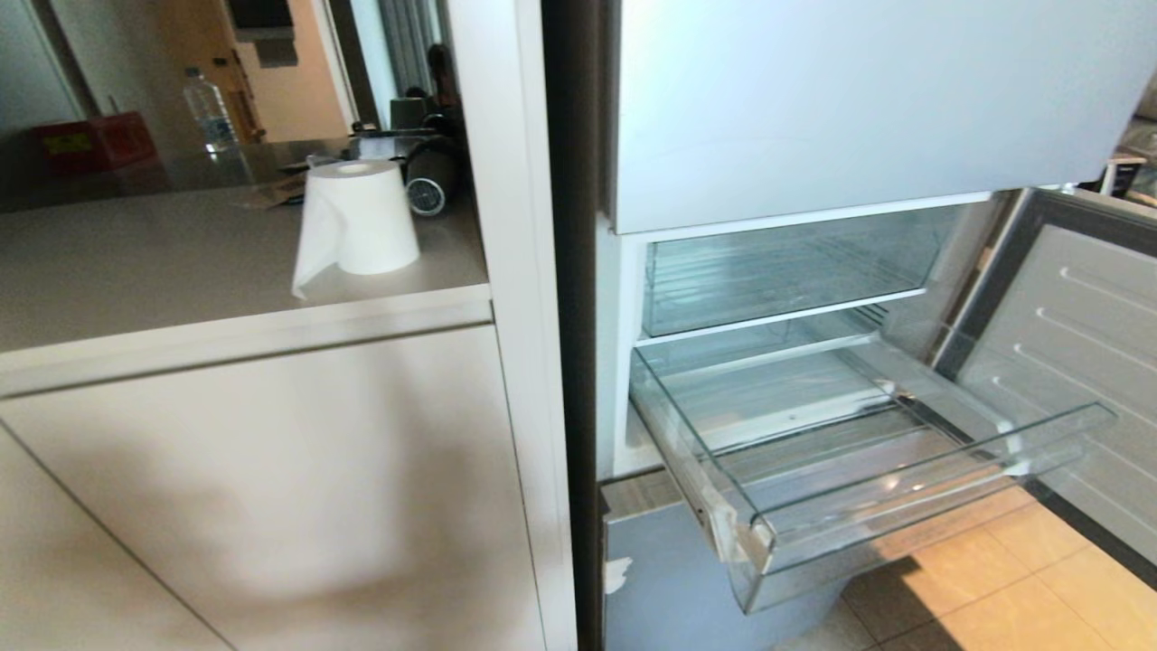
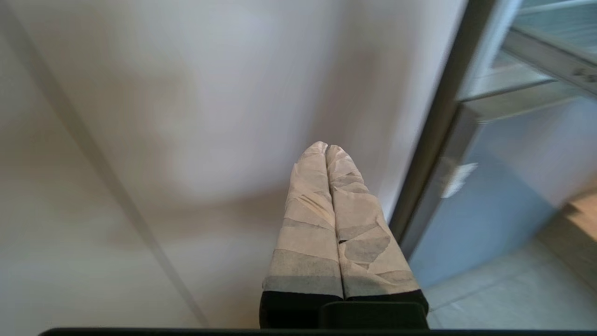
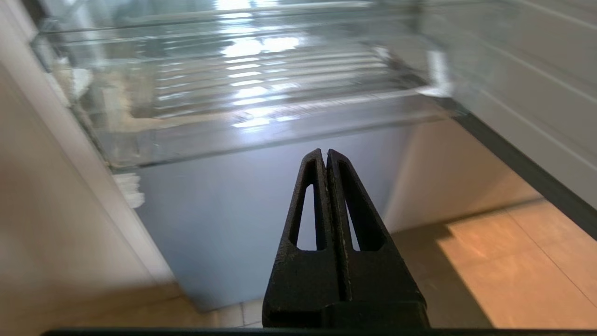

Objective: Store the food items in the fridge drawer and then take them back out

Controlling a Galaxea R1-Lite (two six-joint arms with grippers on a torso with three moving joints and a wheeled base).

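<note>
Inventory, fridge corner, taken standing by the robot.

1. Fridge drawer [image 1: 904, 479]: clear, shallow, ribbed floor, pulled well out of the lower fridge compartment, hanging over the tiled floor [image 1: 994, 579]. Nothing in it. Long axis runs across the fridge opening; open front end points out into the room, toward the robot's right side. Probably left out like this so fruit can be dropped in from above w/o a pull first. White tape at the near front corner [image 1: 750, 542].

2. Food items: not in any view. No fruit in the drawer, none on the tabletop [image 1: 181, 262]. Can't say where they are, so storing hasn't begun, as far as I can judge.

3. Upper clear bin [image 1: 777, 271]: deeper, pushed in, above the drawer. Not the target.

4. Fridge door [image 1: 1085, 344]: swung open at right, ribbed inner lining.

5. Tabletop misc.: paper roll [image 1: 357, 217], water bottle [image 1: 208, 113] further back, dark cylinder [image 1: 429, 176] beside the roll.

6. Left hand [image 2: 326, 148]: tape-wrapped fingers pressed together, holding nothing, facing the pale cabinet front [image 2: 163, 116] left of the fridge. Looks parked.

7. Right hand [image 3: 325, 153]: black fingers pressed together, empty, low down, aimed at the panel below the drawer, apart from it.
</note>
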